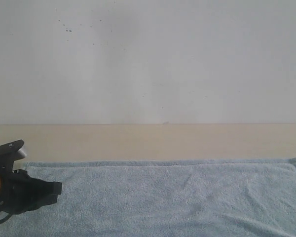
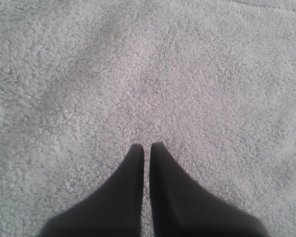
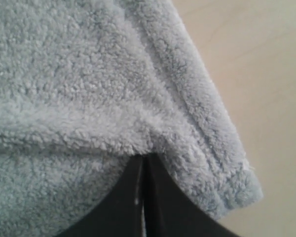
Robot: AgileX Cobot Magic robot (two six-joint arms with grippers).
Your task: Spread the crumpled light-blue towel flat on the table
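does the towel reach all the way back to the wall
No, in the exterior view a strip of bare table lies between the far hem of the towel and the wall.

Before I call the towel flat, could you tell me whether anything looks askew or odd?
Mostly fine, but near its hem the towel bunches into a raised fold right at the right fingers; under the left fingers it lies smooth.

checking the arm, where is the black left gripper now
The left gripper is at the exterior view's lower left, over the pale blue fluffy towel.
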